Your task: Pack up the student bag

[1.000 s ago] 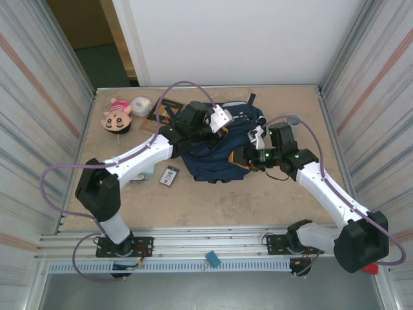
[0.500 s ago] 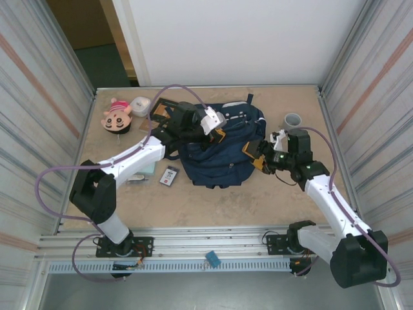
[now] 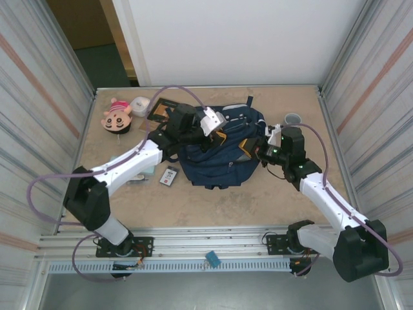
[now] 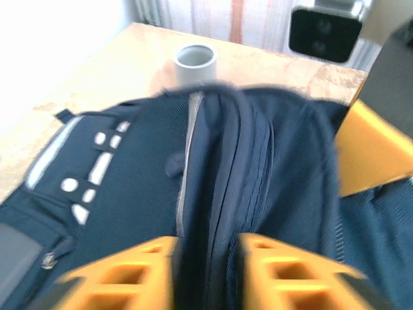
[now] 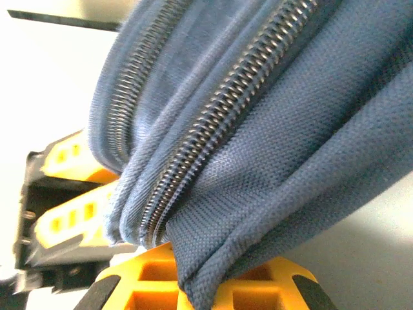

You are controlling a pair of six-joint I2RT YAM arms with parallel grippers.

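From above, the student bag (image 3: pixel 216 161) lies in the middle of the table (image 3: pixel 213 203), with both arms reaching in over it. The left gripper (image 3: pixel 217 137) sits on the bag's upper middle and the right gripper (image 3: pixel 248 150) on its right edge. A doll (image 3: pixel 116 115) lies well apart at the far left, a grey cup (image 3: pixel 292 119) stands near the bag's far right corner, and a small dark card (image 3: pixel 169 175) lies just beside the bag's left side. In the left wrist view, the left gripper (image 4: pixel 206 255) is opening on a raised ridge of the student bag (image 4: pixel 148 174), its yellow fingers (image 4: pixel 129 274) letting go of the navy fabric on both sides; the grey cup (image 4: pixel 195 61) stands beyond. In the right wrist view, the right gripper (image 5: pixel 200 287) pinches a fold of the student bag (image 5: pixel 290 129) just below a closed zipper (image 5: pixel 226 110).
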